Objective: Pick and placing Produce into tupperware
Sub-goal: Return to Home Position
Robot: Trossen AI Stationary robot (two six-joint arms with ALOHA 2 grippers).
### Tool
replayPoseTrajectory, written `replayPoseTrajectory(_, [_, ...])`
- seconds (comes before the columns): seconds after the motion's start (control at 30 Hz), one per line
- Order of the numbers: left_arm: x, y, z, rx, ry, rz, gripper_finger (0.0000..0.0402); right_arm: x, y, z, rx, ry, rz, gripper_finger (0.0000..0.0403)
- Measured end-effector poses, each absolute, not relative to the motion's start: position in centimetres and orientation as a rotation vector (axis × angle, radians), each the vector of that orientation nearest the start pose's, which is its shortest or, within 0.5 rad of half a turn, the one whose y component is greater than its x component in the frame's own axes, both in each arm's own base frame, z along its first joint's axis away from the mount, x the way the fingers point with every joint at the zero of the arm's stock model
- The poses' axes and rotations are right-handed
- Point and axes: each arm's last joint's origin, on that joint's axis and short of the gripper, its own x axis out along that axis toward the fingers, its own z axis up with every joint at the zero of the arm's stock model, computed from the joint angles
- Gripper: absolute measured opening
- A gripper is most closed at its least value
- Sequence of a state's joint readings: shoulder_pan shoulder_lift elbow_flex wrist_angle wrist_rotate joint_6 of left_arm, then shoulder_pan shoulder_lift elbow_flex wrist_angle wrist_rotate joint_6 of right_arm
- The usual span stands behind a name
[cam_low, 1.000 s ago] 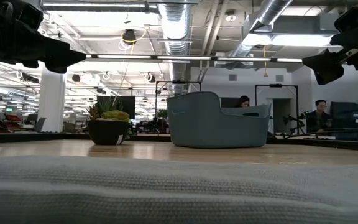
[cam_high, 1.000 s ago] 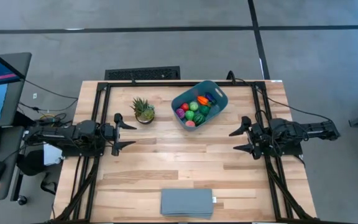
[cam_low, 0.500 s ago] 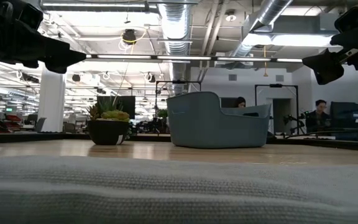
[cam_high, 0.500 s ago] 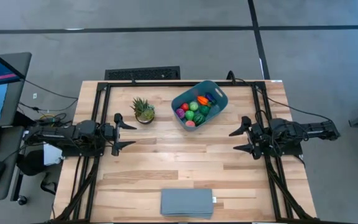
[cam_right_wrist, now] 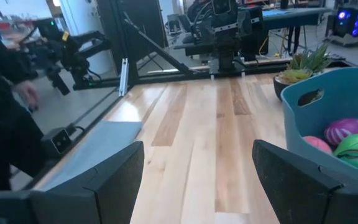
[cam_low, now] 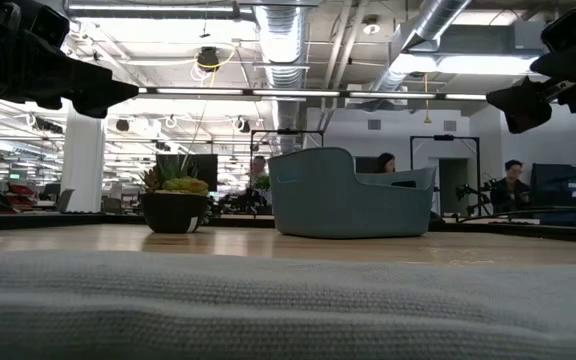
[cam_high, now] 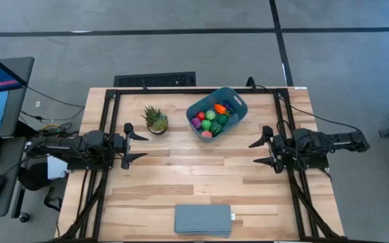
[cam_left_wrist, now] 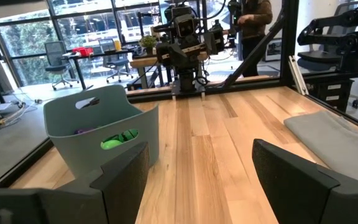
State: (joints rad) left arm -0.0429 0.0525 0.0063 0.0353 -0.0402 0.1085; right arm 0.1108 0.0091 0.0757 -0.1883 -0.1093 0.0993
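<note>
Two spread claws, left claw [cam_high: 146, 146] and right claw [cam_high: 252, 154]; produce [cam_high: 211, 118] partly overlapping, hidden behind tupperware [cam_low: 348, 205] wall.

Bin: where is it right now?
High view: the teal bin sits on the table above and right of centre, just right of the potted plant, toy produce inside. The left claw and right claw wait at the sides.

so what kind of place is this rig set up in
Most likely an open-plan robotics lab or office. Exposed ceiling ducts run overhead, people sit at desks beyond the wooden table, and office chairs stand by large windows. The left fingers and right fingers are open at the table's sides.
</note>
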Motion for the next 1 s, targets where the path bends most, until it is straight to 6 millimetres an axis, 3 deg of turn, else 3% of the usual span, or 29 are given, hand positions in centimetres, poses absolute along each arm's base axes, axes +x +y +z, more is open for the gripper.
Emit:
replayPoseTrajectory(0.37, [10.05, -0.32, 16.48, 0.109, 0.011, -0.003, 0.0274, 9.18, 1.33, 17.01, -0.118, 0.111, 0.224, 0.0322])
replayPoseTrajectory(0.63, [10.05, -0.31, 16.49, 0.109, 0.011, -0.003, 0.0274, 9.19, 1.29, 17.02, -0.099, 0.112, 0.210, 0.0322])
replayPoseTrajectory(0.87, [10.05, -0.32, 16.48, 0.109, 0.011, -0.004, 0.0274, 9.27, 0.51, 17.08, -0.068, 0.113, -0.064, 0.0322])
replayPoseTrajectory(1.0, [10.05, -0.32, 16.49, 0.109, 0.011, -0.003, 0.0274, 9.27, 0.48, 17.07, -0.091, 0.113, -0.071, 0.0322])
